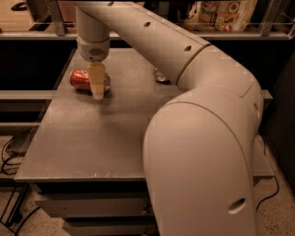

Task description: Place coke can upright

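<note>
The coke can is red-orange with a silver end and lies on its side at the far left of the grey table. My gripper hangs straight down from the arm's wrist. It stands in front of the can's right half and hides part of it from this view. Its tip is close to the table surface.
A second metallic can lies at the far middle of the table, mostly hidden behind my arm. A shelf with packaged goods runs along the back. My arm's large elbow blocks the table's right side. Cables lie on the floor at left.
</note>
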Available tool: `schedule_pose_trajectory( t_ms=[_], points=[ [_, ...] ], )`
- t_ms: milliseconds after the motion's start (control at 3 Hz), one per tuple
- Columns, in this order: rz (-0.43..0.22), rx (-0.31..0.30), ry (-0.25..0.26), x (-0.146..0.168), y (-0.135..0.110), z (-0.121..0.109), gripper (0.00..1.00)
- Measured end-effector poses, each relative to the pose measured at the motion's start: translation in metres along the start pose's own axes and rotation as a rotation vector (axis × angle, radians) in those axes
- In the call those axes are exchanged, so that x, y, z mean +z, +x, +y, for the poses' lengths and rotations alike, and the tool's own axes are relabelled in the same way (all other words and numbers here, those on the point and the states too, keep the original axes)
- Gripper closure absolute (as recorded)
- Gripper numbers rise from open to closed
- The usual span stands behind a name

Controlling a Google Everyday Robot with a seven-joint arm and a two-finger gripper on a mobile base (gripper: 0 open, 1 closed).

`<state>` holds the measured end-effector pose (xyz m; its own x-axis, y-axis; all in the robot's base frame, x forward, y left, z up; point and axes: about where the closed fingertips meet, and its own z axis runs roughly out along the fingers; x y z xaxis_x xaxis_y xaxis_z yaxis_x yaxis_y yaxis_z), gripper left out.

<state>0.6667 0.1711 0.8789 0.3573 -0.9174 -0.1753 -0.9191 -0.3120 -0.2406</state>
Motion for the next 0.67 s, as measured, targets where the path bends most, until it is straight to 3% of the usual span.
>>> schedule_pose_trajectory(
  t_ms=[667],
  points=[
    [-0.001, 0.102, -0.028, 0.028, -0.012, -0.021, 0.0]
  ],
)
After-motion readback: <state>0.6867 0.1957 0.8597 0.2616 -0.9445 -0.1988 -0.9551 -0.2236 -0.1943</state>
